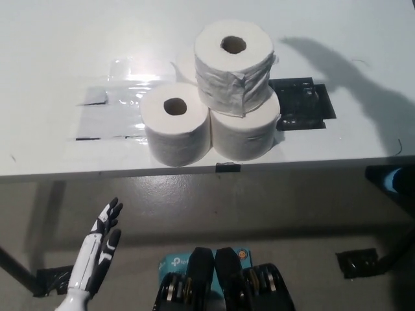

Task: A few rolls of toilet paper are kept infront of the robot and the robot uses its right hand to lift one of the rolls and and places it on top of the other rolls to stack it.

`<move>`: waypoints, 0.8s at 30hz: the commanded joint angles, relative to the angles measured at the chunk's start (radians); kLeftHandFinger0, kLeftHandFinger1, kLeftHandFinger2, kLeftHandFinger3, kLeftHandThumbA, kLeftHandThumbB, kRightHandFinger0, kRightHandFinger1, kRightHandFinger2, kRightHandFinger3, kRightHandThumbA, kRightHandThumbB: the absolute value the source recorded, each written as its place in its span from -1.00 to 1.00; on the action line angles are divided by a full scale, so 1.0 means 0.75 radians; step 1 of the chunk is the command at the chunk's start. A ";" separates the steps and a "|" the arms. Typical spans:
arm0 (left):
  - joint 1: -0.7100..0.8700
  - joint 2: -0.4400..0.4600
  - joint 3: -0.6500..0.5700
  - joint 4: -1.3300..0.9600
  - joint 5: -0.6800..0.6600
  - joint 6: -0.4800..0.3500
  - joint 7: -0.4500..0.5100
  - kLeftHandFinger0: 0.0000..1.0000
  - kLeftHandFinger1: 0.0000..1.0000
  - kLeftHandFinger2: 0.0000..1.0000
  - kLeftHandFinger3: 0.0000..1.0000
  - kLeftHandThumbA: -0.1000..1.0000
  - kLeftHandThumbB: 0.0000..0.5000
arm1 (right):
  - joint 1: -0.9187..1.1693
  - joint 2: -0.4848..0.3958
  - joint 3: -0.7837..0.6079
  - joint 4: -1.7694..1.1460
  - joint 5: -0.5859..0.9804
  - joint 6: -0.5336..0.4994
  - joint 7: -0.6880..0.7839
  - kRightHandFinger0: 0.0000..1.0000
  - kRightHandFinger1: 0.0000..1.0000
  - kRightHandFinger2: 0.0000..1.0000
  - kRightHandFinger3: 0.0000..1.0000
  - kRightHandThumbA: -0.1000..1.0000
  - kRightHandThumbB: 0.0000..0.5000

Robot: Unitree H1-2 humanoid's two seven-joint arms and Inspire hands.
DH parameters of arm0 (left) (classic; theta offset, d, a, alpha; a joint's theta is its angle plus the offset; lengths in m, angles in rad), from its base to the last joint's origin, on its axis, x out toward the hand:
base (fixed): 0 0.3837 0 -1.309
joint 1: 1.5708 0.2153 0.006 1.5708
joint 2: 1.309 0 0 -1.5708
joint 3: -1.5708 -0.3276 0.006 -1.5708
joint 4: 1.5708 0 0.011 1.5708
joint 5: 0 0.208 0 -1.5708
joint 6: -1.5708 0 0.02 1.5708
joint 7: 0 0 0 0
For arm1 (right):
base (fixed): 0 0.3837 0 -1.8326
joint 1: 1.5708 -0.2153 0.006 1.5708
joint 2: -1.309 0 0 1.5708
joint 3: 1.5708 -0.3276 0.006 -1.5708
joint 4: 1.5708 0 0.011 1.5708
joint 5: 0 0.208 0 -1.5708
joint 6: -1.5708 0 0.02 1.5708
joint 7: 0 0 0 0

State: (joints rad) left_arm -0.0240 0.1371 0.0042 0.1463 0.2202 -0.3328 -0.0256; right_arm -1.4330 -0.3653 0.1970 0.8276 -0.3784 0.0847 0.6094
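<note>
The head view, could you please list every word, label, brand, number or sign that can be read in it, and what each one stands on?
"tp-l": white letters, cut off, on the teal box on the floor at the bottom middle; the rest is hidden.
Toilet paper rolls: no print visible.
Black patch and clear tape on the table: no readable text.
</note>
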 commanded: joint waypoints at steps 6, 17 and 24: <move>-0.339 0.003 0.033 0.104 -0.086 0.009 0.018 1.00 1.00 1.00 1.00 1.00 0.02 | 0.428 -0.455 -0.989 -1.619 0.651 0.177 -0.148 1.00 1.00 1.00 1.00 1.00 -0.08; -0.346 0.021 0.048 0.129 -0.098 0.004 0.018 1.00 1.00 1.00 1.00 1.00 0.04 | 0.947 -0.295 -1.245 -1.992 0.997 0.150 -0.377 1.00 1.00 1.00 1.00 1.00 0.31; -0.278 0.009 0.045 0.123 -0.116 -0.017 0.013 1.00 1.00 1.00 1.00 1.00 0.02 | 1.234 -0.065 -1.151 -2.066 0.966 0.034 -0.461 1.00 1.00 1.00 1.00 1.00 0.13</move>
State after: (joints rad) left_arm -0.1699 0.1373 0.0053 0.2557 0.2191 -0.3167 -0.0261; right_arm -0.6048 -0.4176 -0.2700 0.1300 -0.1953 0.1463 0.5826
